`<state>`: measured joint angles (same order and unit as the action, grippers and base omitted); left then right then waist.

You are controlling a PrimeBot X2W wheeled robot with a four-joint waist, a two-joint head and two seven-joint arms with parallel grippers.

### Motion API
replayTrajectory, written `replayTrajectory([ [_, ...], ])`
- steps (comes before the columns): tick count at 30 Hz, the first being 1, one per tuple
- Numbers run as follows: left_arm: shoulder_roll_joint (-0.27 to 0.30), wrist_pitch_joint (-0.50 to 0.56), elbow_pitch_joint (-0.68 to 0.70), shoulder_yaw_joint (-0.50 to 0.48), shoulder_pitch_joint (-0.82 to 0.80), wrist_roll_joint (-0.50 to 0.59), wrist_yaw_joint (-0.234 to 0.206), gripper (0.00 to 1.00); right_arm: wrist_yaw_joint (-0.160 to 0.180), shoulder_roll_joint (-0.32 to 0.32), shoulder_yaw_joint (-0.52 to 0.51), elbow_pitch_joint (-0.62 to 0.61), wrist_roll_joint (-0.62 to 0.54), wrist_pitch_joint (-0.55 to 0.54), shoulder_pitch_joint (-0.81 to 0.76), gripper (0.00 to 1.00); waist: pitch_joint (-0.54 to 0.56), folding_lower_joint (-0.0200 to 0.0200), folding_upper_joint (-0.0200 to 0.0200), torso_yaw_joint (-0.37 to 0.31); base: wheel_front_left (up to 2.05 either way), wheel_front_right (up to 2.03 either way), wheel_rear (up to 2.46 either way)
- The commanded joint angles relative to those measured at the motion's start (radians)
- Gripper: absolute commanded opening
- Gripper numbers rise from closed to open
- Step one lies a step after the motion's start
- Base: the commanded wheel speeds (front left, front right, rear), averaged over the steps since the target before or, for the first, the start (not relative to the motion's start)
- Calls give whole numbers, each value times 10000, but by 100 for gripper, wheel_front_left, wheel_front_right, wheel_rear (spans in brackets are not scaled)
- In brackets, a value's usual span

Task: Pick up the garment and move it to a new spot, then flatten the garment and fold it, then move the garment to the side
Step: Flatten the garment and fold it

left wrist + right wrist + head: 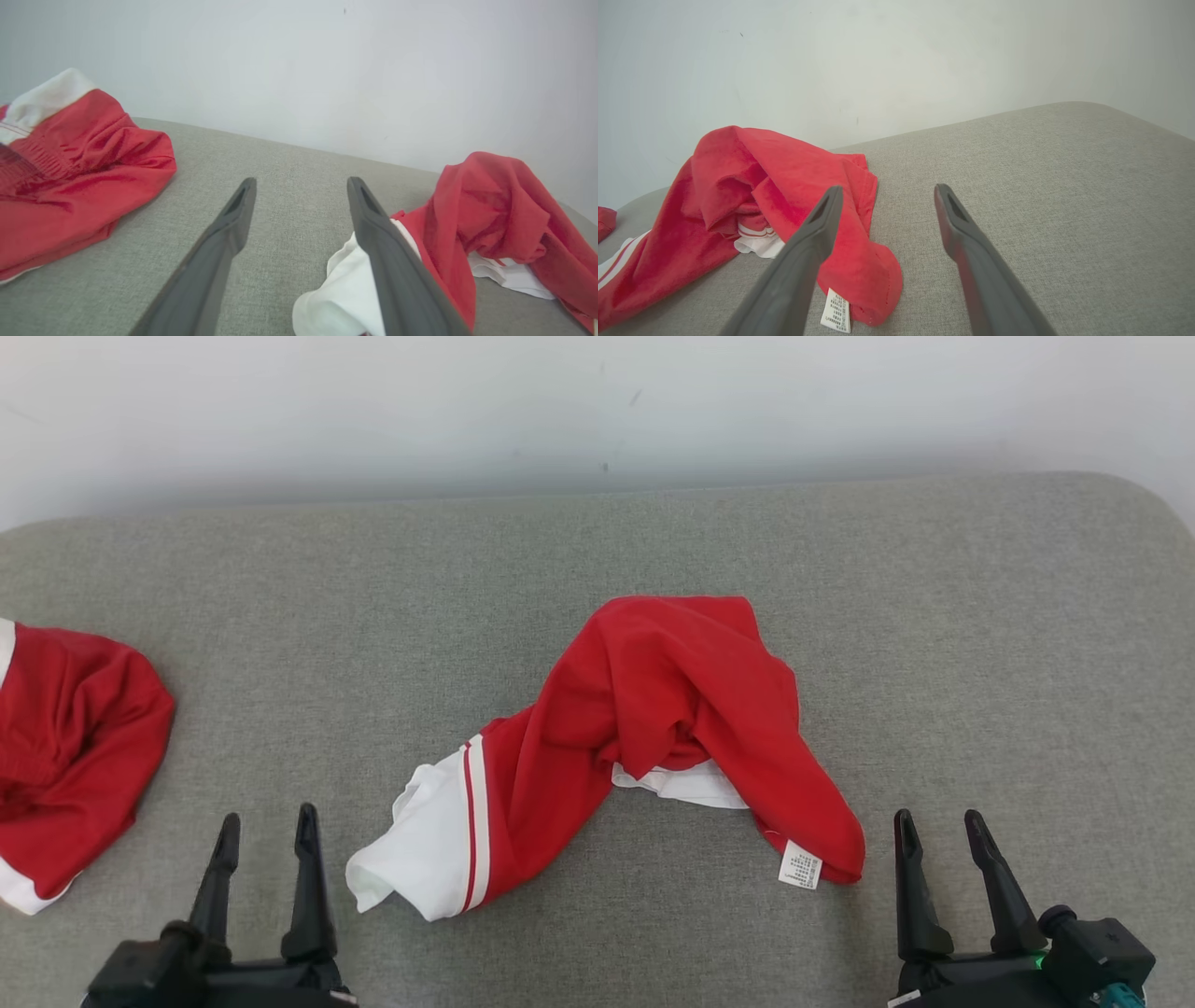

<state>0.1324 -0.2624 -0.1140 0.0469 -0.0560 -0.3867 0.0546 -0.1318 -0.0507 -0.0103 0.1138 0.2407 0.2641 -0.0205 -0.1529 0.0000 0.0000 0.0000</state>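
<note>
Now the red and white garment [644, 728] lies crumpled in the middle of the grey counter [980, 644], between the two end effectors. The left end effector [268, 817] has its fingers apart with nothing between them, near the white hem. The right end effector [939, 817] is spread and empty too, near the care label [800, 868]. A second red garment [65, 747] lies far left.
</note>
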Motion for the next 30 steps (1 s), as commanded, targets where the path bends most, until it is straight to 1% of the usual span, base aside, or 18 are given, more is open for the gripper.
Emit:
replayTrajectory([
  [1, -113, -30, 144, -198, 290, 477, 60, 100, 23, 8, -11, 31, 2, 6, 22, 100, -13, 0, 0, 13, 0, 0, 0],
  [4, -502, -30, 369, -679, 452, 885, 188, 100, 23, 7, 41, 204, -4, 6, 40, 100, -24, 0, 0, 41, 0, 0, 0],
  [7, -720, -30, 283, -978, 623, 1087, 345, 100, 23, 8, 111, 455, -12, 6, 74, 100, -2, 0, 0, 78, 0, 0, 0],
  [11, -816, -30, 101, -1192, 672, 1201, 509, 100, 23, 7, 173, 786, -78, 8, 189, 100, 44, 0, 0, 150, 0, 0, 0],
  [16, -826, -32, -47, -1197, 650, 1063, 564, 100, 23, 2, 153, 1291, -246, 6, 419, 100, 88, 0, 0, 257, 0, 0, 0],
  [20, -825, -31, -242, -1098, 639, 1159, 579, 100, 23, 7, 135, 2055, -447, 8, 819, 100, 139, 0, 0, 384, 0, 0, 0],
  [28, -827, -32, -550, -947, 646, 1023, 583, 100, 23, -61, 275, 4281, -850, 8, 1641, 100, 244, 0, 0, 606, 0, 0, 0],
  [29, -825, -31, -571, -943, 667, 1017, 584, 100, 23, -63, 279, 4454, -829, 8, 1770, 48, 262, 0, 0, 621, 0, 0, 0],
  [30, -825, -32, -592, -933, 693, 1024, 586, 100, 23, -85, 223, 4538, -808, 8, 1906, 35, 289, 0, 0, 633, 0, 0, 0],
])
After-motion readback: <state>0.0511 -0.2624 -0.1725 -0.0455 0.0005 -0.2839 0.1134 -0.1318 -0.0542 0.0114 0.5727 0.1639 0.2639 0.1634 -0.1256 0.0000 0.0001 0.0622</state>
